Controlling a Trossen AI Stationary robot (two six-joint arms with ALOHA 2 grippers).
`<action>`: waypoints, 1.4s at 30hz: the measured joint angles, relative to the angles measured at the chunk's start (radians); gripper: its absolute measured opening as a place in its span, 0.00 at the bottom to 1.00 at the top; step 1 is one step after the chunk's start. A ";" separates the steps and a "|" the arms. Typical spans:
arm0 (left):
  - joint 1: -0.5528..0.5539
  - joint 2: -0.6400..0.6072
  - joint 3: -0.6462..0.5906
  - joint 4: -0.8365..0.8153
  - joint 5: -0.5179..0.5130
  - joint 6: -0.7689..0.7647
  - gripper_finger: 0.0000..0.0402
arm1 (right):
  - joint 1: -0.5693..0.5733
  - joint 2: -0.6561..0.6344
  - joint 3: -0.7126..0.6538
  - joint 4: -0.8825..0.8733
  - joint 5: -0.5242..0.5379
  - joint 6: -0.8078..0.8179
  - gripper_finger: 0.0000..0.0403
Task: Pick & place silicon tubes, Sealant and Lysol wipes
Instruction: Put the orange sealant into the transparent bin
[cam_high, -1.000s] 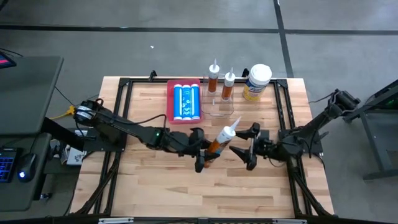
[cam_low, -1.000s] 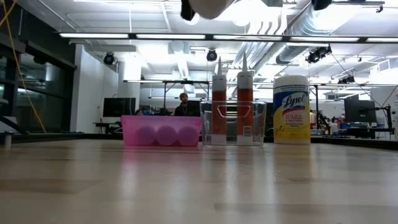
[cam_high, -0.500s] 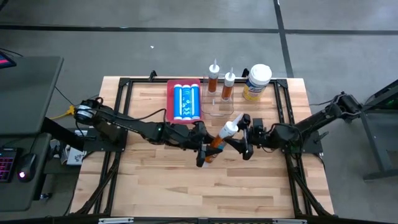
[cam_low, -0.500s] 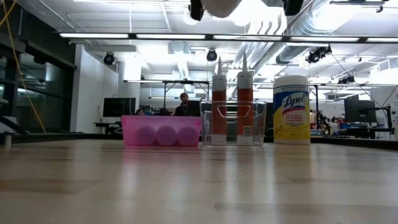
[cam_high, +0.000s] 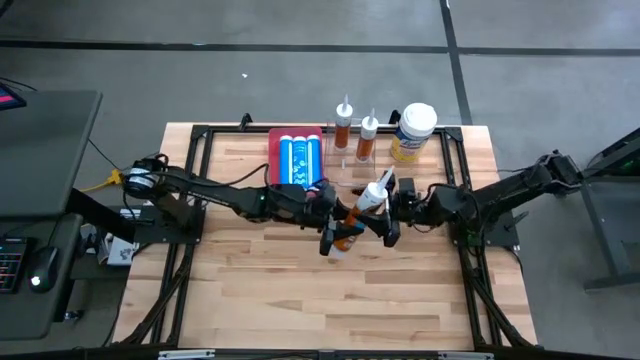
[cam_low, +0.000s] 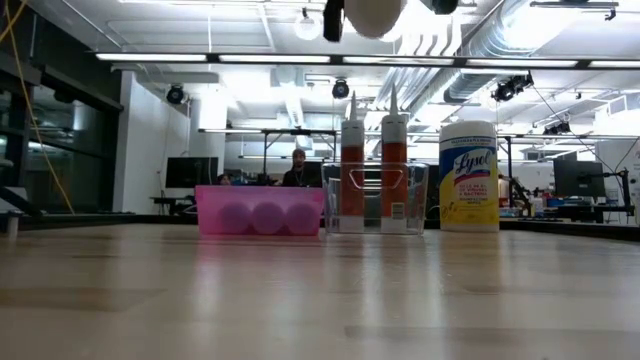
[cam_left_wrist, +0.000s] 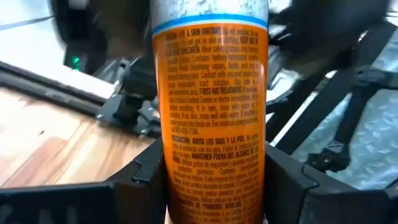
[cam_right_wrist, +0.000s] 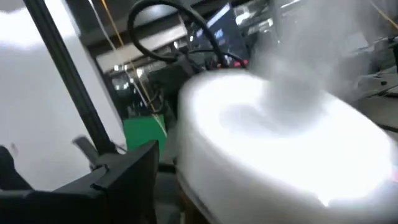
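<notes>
Left pincer (cam_high: 336, 232) pinching orange sealant cartridge (cam_high: 358, 213) mid-barrel, just before clear container (cam_high: 352, 165); right pincer (cam_high: 390, 208) spread about its top. Rigid, slick, moderately heavy; best gripped at barrel.

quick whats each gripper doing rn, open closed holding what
Left gripper: shut on the orange caulk cartridge, held off the table.
Right gripper: at the cartridge's white nozzle end; cannot tell if it grips.
</notes>
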 joint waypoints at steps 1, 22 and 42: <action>0.004 0.005 -0.001 0.004 0.002 0.001 0.42 | -0.008 0.004 0.019 -0.033 -0.010 -0.001 0.80; 0.024 0.006 0.000 0.065 0.016 0.015 0.42 | -0.079 0.020 0.081 -0.121 -0.077 0.002 0.52; 0.025 0.006 0.000 -0.148 -0.140 -0.088 0.83 | -0.088 0.007 0.077 -0.332 -0.025 -0.065 0.42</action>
